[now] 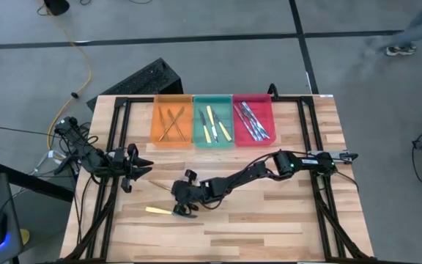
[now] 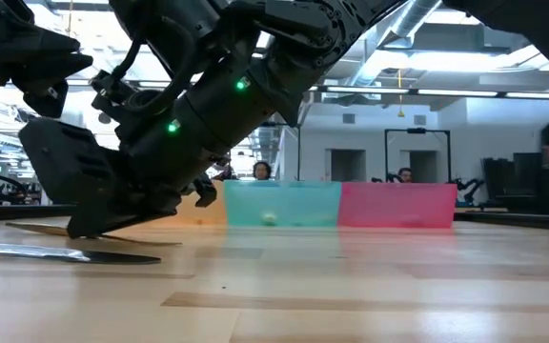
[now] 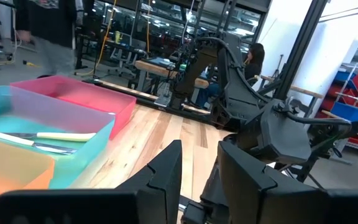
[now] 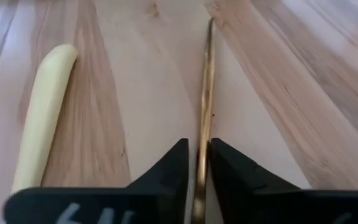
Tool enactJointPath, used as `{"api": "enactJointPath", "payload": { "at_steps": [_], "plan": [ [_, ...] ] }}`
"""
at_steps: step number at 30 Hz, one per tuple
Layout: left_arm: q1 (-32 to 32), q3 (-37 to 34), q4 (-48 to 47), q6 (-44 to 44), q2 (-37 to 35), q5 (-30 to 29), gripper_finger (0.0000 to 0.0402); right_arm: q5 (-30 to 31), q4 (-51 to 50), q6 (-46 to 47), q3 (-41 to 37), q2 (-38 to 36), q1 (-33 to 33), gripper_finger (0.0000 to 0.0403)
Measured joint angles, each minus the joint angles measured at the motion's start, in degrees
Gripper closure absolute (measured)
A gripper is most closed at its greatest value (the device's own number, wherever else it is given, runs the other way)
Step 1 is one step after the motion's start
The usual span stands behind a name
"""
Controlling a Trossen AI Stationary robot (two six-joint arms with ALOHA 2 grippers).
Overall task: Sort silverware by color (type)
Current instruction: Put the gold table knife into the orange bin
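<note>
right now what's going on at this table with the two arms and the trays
Silverware is being sorted by type into three trays. The right end effector is low over the table with its fingers either side of a thin bronze utensil; a yellow-handled utensil lies beside it. The orange tray, green tray and red tray already hold pieces. The left end effector waits at the table's left.

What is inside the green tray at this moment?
The green tray holds several pale yellow-handled utensils, lying roughly lengthwise. The high view shows about three; their exact count and types are too small to tell, and anything beneath them is covered.
</note>
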Motion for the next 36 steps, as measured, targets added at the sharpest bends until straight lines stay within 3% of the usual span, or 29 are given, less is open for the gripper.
{"api": "enactJointPath", "payload": {
  "at_steps": [10,16,21,28,36],
  "plan": [
    [0.0,0.0,0.0,0.0,0.0,0.0,0.0312,5.7,-0.8,-9.1,-0.1,-0.6,1.5,0.0214],
    [0.0,0.0,0.0,0.0,0.0,0.0,0.0312,5.3,-0.5,-9.0,-0.1,-0.6,0.4,0.0196],
    [0.0,0.0,0.0,0.0,0.0,0.0,0.0312,1.0,0.5,-7.1,0.0,-0.1,-0.6,0.0205],
    [0.0,0.0,0.0,0.0,0.0,0.0,0.0312,1.4,-0.2,-5.5,0.1,0.4,-0.6,0.0224],
    [0.0,0.0,0.0,0.0,0.0,0.0,0.0312,1.2,-0.9,-4.8,0.1,0.5,-0.6,0.0326]
  ]
}}
